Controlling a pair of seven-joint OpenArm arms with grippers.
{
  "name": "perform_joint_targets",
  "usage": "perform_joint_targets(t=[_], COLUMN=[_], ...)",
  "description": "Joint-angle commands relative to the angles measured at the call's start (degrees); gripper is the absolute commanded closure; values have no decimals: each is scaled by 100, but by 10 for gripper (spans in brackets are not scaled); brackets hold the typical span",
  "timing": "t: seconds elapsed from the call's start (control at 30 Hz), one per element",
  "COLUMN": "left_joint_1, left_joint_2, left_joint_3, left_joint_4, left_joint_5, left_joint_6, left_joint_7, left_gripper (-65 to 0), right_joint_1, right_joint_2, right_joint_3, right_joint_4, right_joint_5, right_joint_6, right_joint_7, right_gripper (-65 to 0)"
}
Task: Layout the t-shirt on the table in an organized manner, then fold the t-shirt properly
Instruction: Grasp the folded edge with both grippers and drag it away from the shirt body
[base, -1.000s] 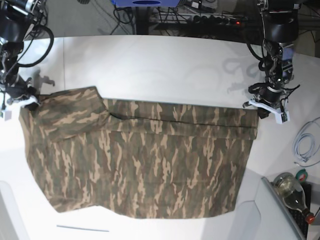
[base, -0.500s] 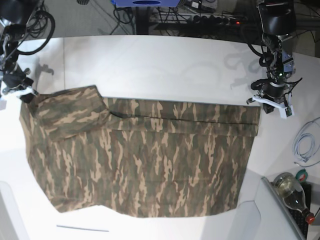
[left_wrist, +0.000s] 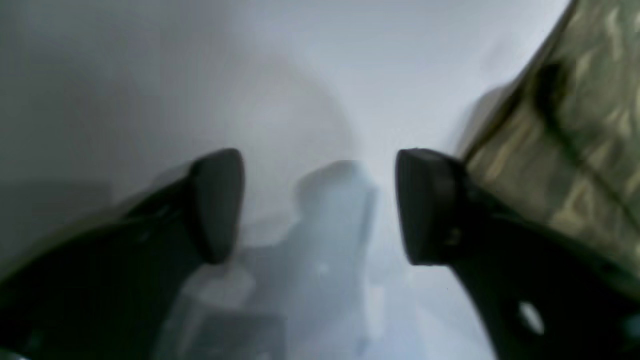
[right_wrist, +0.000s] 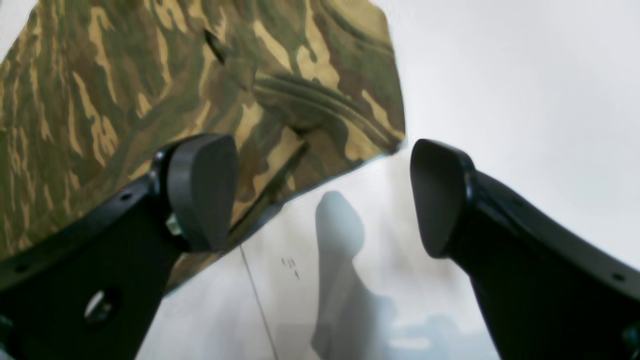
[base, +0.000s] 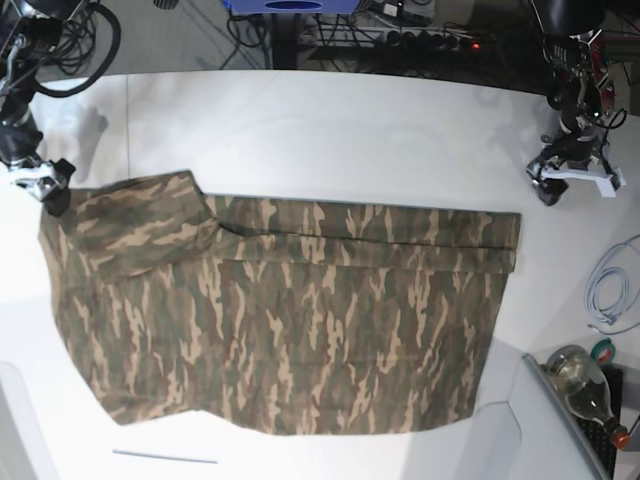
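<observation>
The camouflage t-shirt (base: 280, 320) lies flat across the white table (base: 330, 130), with one sleeve sticking up at its top left. My left gripper (base: 575, 180) hovers just off the shirt's top right corner, open and empty. In the left wrist view the gripper (left_wrist: 320, 205) frames bare table (left_wrist: 250, 75), with the shirt's edge (left_wrist: 575, 125) to its right. My right gripper (base: 40, 185) sits by the top left sleeve, open. In the right wrist view the gripper (right_wrist: 322, 195) holds nothing, and the shirt's sleeve hem (right_wrist: 150, 75) lies beyond its left finger (right_wrist: 200, 190).
A white cable (base: 610, 290), a roll of tape (base: 603, 350) and a glass bottle (base: 585, 385) lie off the table's right edge. A grey panel (base: 535, 430) overlaps the front right corner. Cables and a power strip (base: 440, 40) run behind the table.
Both grippers have let go of the shirt's top corners and opened. The left one has drawn back and outward to the right, the right one slightly up. The shirt stays flat.
</observation>
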Motion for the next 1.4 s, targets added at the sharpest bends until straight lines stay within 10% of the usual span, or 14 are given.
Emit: perform_joint_targets(t=[0.0, 0.47, 0.63, 1.03, 1.37], left_joint_1=[-111, -841, -999, -1096, -1104], left_joint_2=[-96, 18, 1, 1, -17], left_joint_3=[63, 415, 898, 951, 951], left_joint_4=[34, -854, -1144, -1232, -1232], left_joint_5=[-82, -64, -64, -64, -64], left_joint_6=[-321, -769, -769, -769, -769], left_joint_7=[-130, -95, -139, -139, -139], left_gripper=[-481, -477, -467, -183, -181], right_joint_1=[32, 419, 806, 1290, 1298], right_joint_2=[90, 161, 345, 662, 662], right_joint_3=[37, 441, 723, 758, 758], right_joint_4=[76, -1102, -1867, -2957, -2975], right_joint_5=[95, 95, 95, 95, 95], right_joint_6=[56, 65, 680, 777, 1041], right_joint_7=[114, 527, 483, 281, -18], right_gripper=[-501, -501, -501, -498, -189])
